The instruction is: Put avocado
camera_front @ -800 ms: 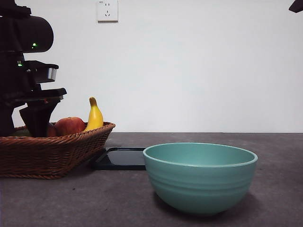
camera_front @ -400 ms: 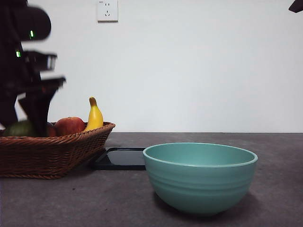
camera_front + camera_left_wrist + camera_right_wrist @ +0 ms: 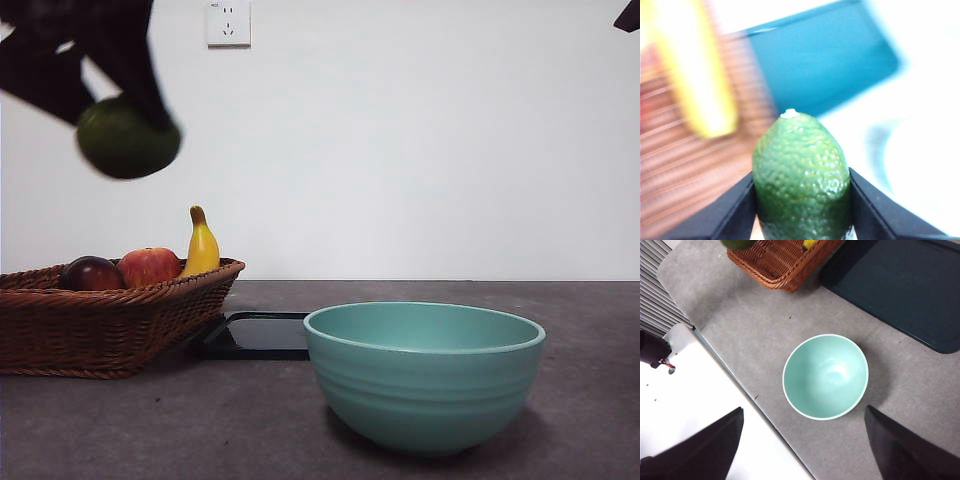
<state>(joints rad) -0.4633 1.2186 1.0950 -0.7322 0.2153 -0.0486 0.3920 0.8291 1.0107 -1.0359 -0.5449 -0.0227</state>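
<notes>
My left gripper (image 3: 125, 120) is shut on the avocado (image 3: 127, 138), a dull green mottled fruit, and holds it high in the air above the wicker basket (image 3: 110, 318) at the left of the front view. In the left wrist view the avocado (image 3: 801, 176) sits between the two black jaws. The mint green bowl (image 3: 424, 372) stands empty at the front right; it also shows in the right wrist view (image 3: 825, 376). My right gripper (image 3: 802, 450) is open and empty, high above the bowl.
The basket holds a banana (image 3: 200, 244), a red-yellow apple (image 3: 149, 266) and a dark red-purple fruit (image 3: 91, 274). A dark flat tray (image 3: 255, 334) lies behind the bowl, next to the basket. The table's edge runs near the bowl in the right wrist view.
My left gripper has lifted the avocado out of the basket and up into the air. The dark red-purple fruit now shows in the basket. The right arm has not moved.
</notes>
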